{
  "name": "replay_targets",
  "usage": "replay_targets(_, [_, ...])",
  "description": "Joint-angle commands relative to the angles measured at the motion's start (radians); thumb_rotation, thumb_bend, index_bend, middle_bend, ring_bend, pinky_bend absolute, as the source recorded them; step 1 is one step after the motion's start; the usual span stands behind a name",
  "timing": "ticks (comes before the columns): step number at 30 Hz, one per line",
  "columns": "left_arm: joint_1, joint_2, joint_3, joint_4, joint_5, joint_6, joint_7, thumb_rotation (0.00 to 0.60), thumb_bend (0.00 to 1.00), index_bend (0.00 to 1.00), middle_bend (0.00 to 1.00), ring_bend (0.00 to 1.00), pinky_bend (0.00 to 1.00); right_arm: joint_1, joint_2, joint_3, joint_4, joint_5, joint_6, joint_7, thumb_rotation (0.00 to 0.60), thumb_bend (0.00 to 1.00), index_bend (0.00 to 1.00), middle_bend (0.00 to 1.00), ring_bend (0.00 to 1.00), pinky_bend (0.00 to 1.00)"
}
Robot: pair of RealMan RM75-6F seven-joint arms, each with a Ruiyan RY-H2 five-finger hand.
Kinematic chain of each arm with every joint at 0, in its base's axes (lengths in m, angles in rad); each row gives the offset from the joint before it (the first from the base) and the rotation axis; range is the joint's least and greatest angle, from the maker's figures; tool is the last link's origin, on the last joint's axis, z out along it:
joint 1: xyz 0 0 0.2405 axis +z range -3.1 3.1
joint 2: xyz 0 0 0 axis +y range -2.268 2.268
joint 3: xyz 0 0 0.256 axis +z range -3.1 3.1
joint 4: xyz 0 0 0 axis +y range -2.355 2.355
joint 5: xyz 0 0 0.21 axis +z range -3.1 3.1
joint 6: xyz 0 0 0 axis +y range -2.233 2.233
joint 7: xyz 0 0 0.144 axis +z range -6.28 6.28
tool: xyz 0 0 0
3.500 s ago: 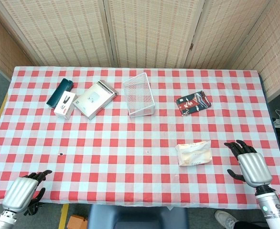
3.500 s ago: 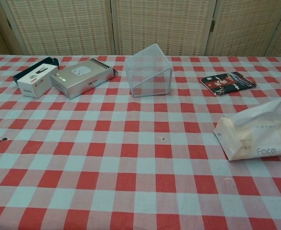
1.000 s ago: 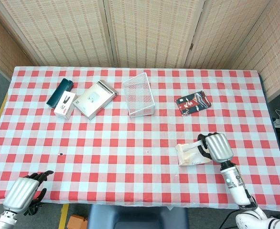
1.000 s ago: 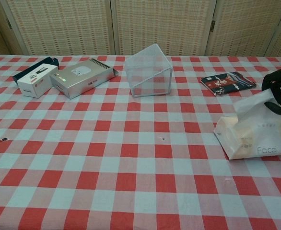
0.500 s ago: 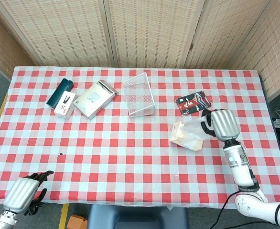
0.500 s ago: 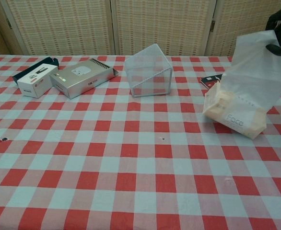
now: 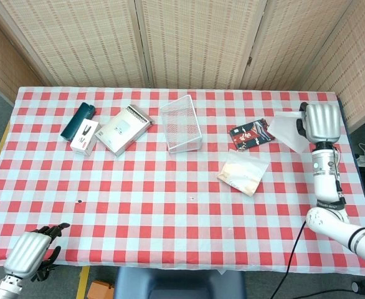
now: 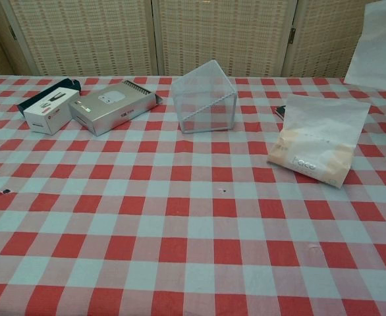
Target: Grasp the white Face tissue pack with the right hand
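Observation:
The white Face tissue pack [image 7: 243, 173] lies flat on the checked cloth right of centre, apart from my right hand; the chest view shows the tissue pack [image 8: 318, 148] with its print facing me. My right hand [image 7: 321, 121] is raised near the table's far right edge and grips only a loose white tissue sheet [image 7: 286, 132]. That tissue sheet [image 8: 384, 46] hangs at the chest view's top right corner, where the hand itself is out of frame. My left hand [image 7: 28, 254] rests off the table's front left corner, holding nothing.
A wire mesh basket [image 7: 181, 123] stands at the back centre. A dark patterned pouch [image 7: 251, 134] lies just behind the pack. At the back left are a silver box [image 7: 124, 129], a small white box [image 7: 85, 136] and a dark teal case [image 7: 77, 121].
My right hand rose and moved back to the right. The pack came away from it and now lies flat on the table; only a tissue sheet stays in the hand.

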Motion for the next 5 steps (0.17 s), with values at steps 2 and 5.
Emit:
replay_targets(2, [-0.002,-0.001,-0.002,0.003,-0.005,-0.005,-0.002,0.6,0.48,0.25,0.41,0.4,0.6,0.016,-0.012,-0.01,0.028,-0.001,-0.02,0.034,0.6,0.6,0.75,0.73,0.63,0.62])
replay_targets(5, [-0.005,-0.001,-0.002,0.003,-0.007,-0.009,-0.003,0.6,0.48,0.25,0.41,0.4,0.6,0.018,-0.01,-0.017,0.028,0.0,-0.03,0.043,0.6,0.6,0.75,0.73,0.63,0.62])
